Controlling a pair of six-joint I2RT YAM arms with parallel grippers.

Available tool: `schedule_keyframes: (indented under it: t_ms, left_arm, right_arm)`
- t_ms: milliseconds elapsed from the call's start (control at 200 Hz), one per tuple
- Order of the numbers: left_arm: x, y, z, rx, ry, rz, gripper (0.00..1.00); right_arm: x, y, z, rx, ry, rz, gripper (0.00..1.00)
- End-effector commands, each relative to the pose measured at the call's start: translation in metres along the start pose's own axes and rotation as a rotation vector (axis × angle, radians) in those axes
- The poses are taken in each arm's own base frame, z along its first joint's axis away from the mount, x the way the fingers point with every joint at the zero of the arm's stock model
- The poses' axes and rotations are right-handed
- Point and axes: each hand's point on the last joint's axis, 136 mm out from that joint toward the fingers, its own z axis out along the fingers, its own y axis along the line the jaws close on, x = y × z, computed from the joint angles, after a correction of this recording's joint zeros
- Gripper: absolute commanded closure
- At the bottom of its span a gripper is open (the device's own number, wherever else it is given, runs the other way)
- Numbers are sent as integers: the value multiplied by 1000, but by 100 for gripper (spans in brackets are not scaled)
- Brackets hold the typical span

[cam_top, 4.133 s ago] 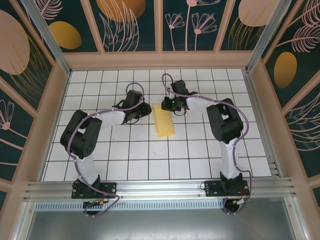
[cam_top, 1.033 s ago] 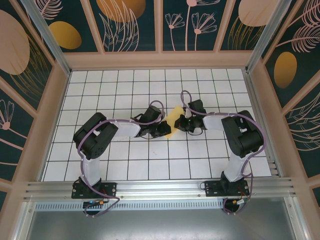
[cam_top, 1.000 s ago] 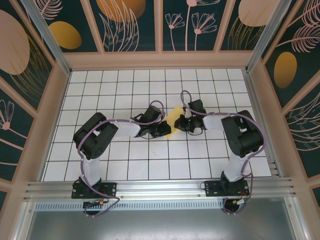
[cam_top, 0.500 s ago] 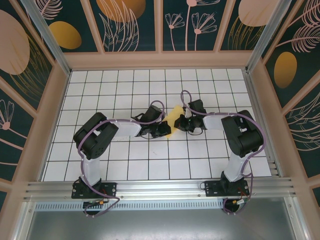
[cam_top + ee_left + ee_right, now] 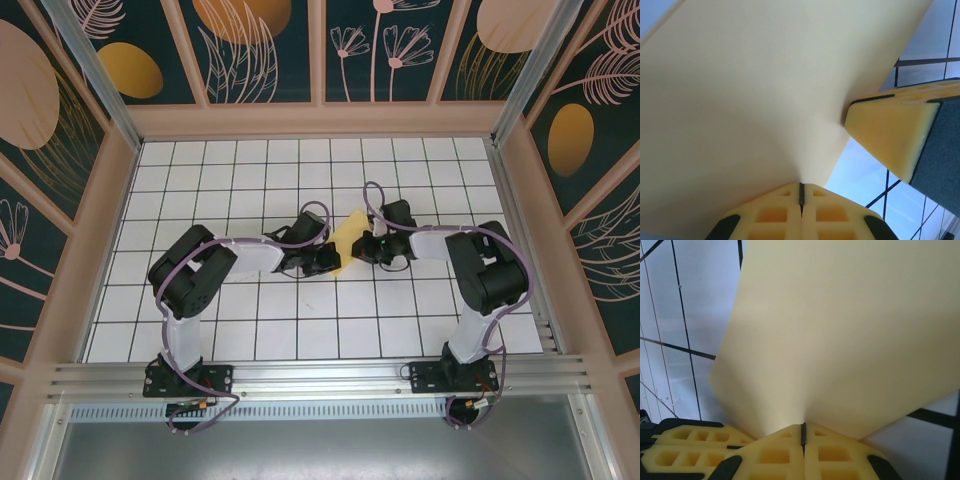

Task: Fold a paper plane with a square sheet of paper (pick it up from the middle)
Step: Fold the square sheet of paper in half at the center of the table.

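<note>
Item: sheet of paper (image 5: pixel 346 238), pale yellow, thin. Loc.: mid-table, over the white tiled table (image 5: pixel 250 330), caught betw. the two arms. The top view hides part of it behind the grippers, so fold stage can't be told. Holder A: left gripper (image 5: pixel 327 262), clenched on the sheet. Its wrist cam has the two pads pressed flush and the paper (image 5: pixel 755 100) fanning up out of the seam, no gap visible. Holder B: right gripper (image 5: pixel 366 248), likewise clamped on the paper, pads closed tight w/ the sheet (image 5: pixel 850 330) spreading away from the seam. One of its fingers (image 5: pixel 890 135) sits just beside the left pinch, touching the same edge region. Reason for arrangement (est.): two pinches set close together fix the sheet along one line, prob. so a crease can be formed or kept true while the rest lies on the table. One grip alone would let thin paper swivel. Handling note: sheet is limp and light. If the arms pull apart it may tear or slip.
</note>
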Motion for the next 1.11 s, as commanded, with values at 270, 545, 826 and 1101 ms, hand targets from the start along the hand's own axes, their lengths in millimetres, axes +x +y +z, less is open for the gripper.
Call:
schedule_keyframes:
  t_ms: [270, 545, 826, 1101]
  left_arm:
    - [14, 36, 8, -132, 39, -29, 95]
    - [17, 39, 7, -134, 41, -30, 95]
    - [16, 37, 5, -126, 31, -24, 95]
    - [13, 31, 3, -113, 25, -12, 95]
  right_arm:
    - [-46, -34, -11, 69, -75, 28, 96]
    - [-74, -53, -22, 89, -123, 56, 95]
    - [-96, -82, -34, 146, -180, 108, 95]
    - [-121, -83, -49, 161, -246, 117, 95]
